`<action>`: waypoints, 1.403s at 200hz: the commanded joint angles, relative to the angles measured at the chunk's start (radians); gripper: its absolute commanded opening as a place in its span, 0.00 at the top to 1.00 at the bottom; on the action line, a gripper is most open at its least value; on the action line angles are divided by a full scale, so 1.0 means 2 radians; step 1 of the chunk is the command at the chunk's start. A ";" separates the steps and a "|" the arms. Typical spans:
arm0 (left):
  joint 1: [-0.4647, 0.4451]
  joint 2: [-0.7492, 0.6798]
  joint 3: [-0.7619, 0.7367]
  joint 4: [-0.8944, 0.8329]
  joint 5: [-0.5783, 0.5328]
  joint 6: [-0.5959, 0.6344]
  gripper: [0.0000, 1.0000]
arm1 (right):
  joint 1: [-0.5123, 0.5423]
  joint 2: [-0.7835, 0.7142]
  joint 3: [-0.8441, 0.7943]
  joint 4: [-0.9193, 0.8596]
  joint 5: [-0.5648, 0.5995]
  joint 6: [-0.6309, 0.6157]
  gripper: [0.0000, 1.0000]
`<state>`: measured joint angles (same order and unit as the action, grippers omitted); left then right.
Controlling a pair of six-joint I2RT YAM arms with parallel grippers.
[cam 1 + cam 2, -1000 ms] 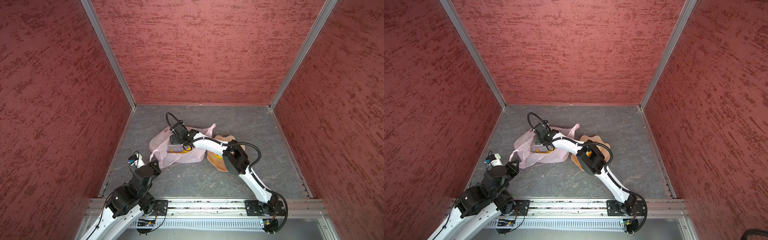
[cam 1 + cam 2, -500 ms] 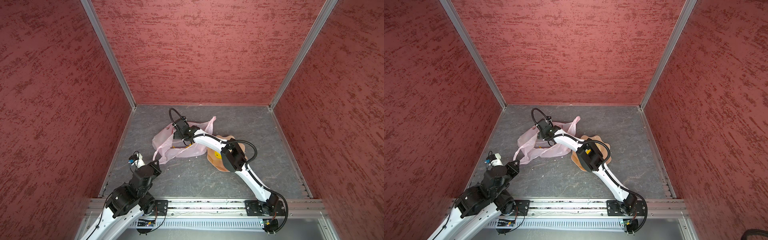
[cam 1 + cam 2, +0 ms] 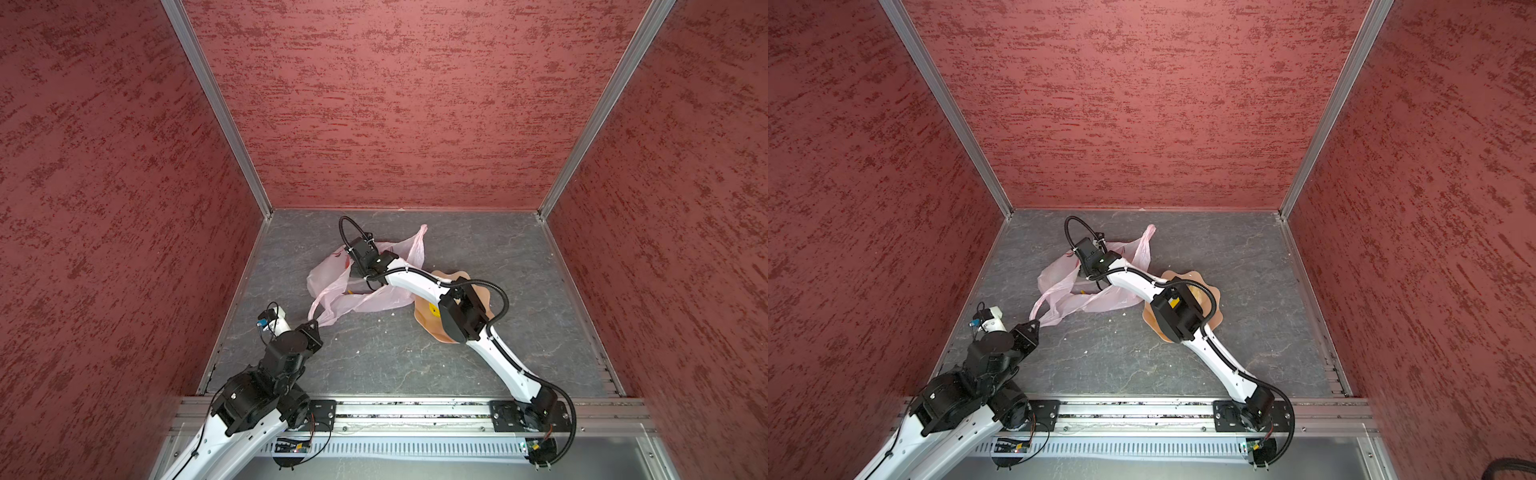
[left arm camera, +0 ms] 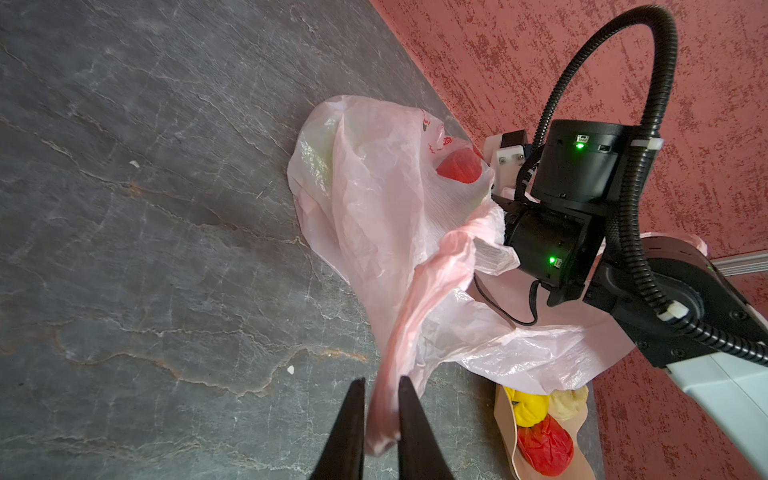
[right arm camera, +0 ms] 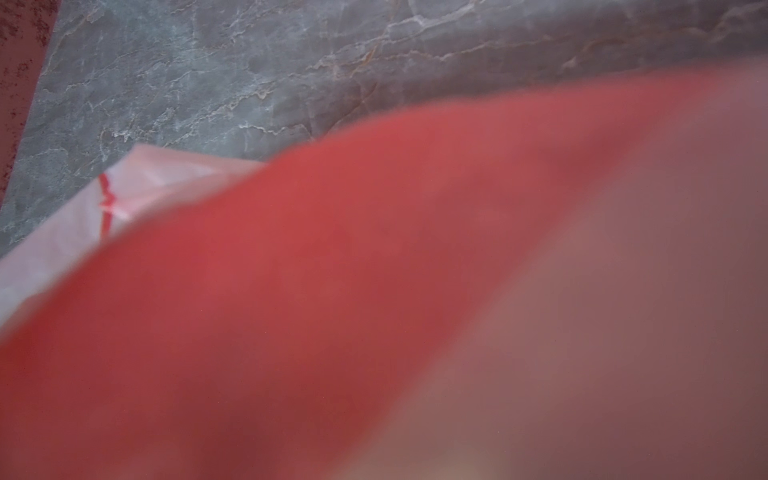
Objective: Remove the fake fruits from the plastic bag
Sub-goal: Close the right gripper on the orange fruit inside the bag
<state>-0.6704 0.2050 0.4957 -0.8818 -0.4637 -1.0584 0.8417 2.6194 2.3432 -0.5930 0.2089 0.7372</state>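
Your right gripper (image 4: 498, 166) pushed deeper into plastic bag (image 4: 374, 199), now at red ball (image 4: 459, 166); open or closed, can't tell. Left gripper (image 4: 381, 384) still clamps handle (image 4: 409, 324). Next grab looks close.

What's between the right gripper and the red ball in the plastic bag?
Nothing solid shows. In the left wrist view the red ball sits in the open mouth of the plastic bag beside the right gripper; only loose bag film laps its lower edge. The gripper's tips are hidden.
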 commanded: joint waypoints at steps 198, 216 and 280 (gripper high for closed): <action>0.001 -0.007 0.004 0.013 0.000 0.003 0.92 | 0.021 -0.070 -0.067 0.017 0.016 -0.033 0.68; 0.001 -0.008 0.005 0.018 -0.002 0.006 0.94 | 0.026 -0.091 -0.093 0.021 0.015 -0.037 0.69; 0.001 -0.007 0.008 0.041 0.001 0.026 1.00 | 0.042 -0.172 -0.179 0.032 0.008 -0.053 0.70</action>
<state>-0.6704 0.1944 0.4957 -0.8402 -0.4629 -1.0405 0.9146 2.3741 2.0262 -0.5610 0.2146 0.6487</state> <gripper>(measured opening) 0.056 0.566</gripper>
